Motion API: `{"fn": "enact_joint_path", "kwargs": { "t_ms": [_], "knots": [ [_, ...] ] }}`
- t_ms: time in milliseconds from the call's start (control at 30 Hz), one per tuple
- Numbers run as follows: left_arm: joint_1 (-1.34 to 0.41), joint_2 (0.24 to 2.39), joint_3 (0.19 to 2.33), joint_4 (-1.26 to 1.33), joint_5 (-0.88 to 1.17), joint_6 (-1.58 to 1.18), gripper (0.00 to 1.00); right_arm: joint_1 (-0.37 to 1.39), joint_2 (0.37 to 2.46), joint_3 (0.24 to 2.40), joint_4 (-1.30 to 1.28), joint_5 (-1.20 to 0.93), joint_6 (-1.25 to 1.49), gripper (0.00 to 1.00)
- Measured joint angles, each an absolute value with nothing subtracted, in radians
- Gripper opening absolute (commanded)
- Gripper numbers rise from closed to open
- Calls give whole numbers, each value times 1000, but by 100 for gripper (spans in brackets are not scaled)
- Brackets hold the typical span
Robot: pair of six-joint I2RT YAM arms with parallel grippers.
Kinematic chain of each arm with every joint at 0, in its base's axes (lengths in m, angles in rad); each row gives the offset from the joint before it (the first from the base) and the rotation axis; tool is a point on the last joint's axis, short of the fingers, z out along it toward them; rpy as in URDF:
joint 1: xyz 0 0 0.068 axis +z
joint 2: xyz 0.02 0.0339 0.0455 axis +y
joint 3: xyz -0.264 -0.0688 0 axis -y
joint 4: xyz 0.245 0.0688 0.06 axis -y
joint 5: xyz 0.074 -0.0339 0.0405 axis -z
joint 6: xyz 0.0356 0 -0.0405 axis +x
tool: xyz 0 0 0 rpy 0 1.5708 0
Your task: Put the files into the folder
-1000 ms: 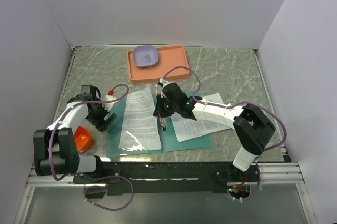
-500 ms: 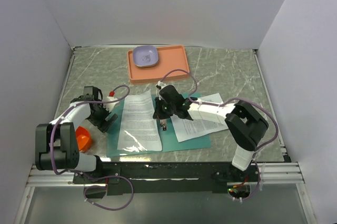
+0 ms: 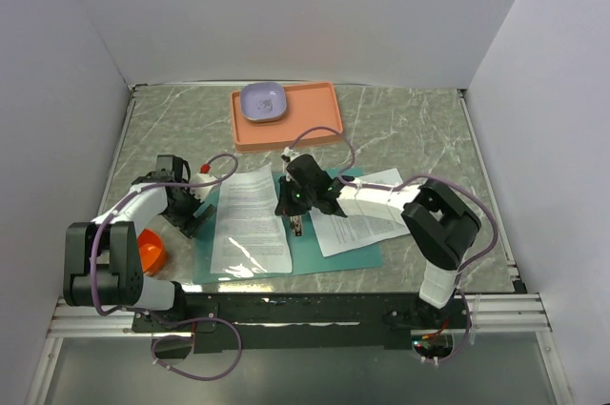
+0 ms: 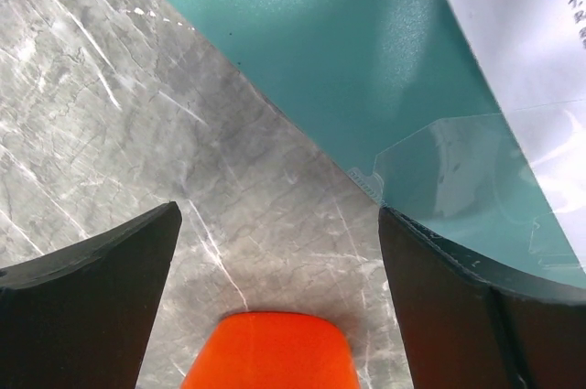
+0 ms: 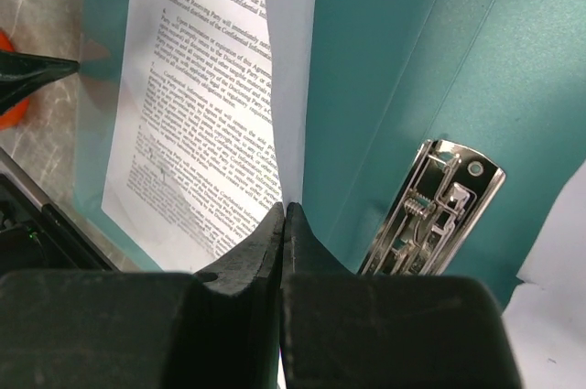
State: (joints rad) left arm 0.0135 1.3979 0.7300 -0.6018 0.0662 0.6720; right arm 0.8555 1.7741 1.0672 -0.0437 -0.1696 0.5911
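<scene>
The teal folder [image 3: 334, 243] lies open on the table, its metal fastener [image 5: 430, 210] along the spine. One file [image 3: 253, 219], a white printed sheet, lies over the folder's left half. My right gripper [image 3: 289, 205] is shut on that sheet's right edge [image 5: 291, 87], and the paper runs into the closed jaws [image 5: 286, 208]. A second file [image 3: 372, 214] lies across the folder's right half, under the right arm. My left gripper [image 3: 193, 218] stands open and empty just off the folder's left edge [image 4: 339, 50], low over the table.
An orange object [image 3: 148, 251] sits left of the folder, between my left fingers in the wrist view [image 4: 270, 352]. A white camera mount with a red plug sits on the left gripper. An orange-pink tray [image 3: 305, 124] holds a purple bowl [image 3: 263, 102] at the back.
My right gripper has come down a little with the sheet's edge in it, and the sheet has barely shifted on the folder. The left gripper has barely moved.
</scene>
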Motion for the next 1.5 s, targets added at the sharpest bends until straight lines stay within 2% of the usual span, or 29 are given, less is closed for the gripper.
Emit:
{"fn": "enact_joint_path", "kwargs": {
  "t_ms": [567, 1000, 1100, 1167, 1200, 1333, 1500],
  "knots": [
    [-11, 1395, 730, -603, 47, 666, 98, 884, 1854, 1128, 1, -188, 649, 0],
    [-13, 1381, 727, -610, 48, 669, 99, 907, 1848, 1097, -44, -81, 754, 0],
    [-14, 1381, 727, -610, 48, 669, 99, 907, 1845, 1065, -38, -75, 768, 17],
    [-14, 1381, 727, -611, 48, 669, 99, 910, 1845, 1052, -36, -76, 772, 22],
    [-14, 1380, 727, -611, 48, 669, 99, 912, 1845, 1048, -36, -77, 770, 29],
    [-14, 1376, 727, -615, 48, 669, 99, 928, 1845, 1038, -36, -78, 770, 35],
    [-14, 1372, 727, -614, 48, 669, 99, 933, 1837, 1019, -10, -78, 769, 32]
  ]
}}
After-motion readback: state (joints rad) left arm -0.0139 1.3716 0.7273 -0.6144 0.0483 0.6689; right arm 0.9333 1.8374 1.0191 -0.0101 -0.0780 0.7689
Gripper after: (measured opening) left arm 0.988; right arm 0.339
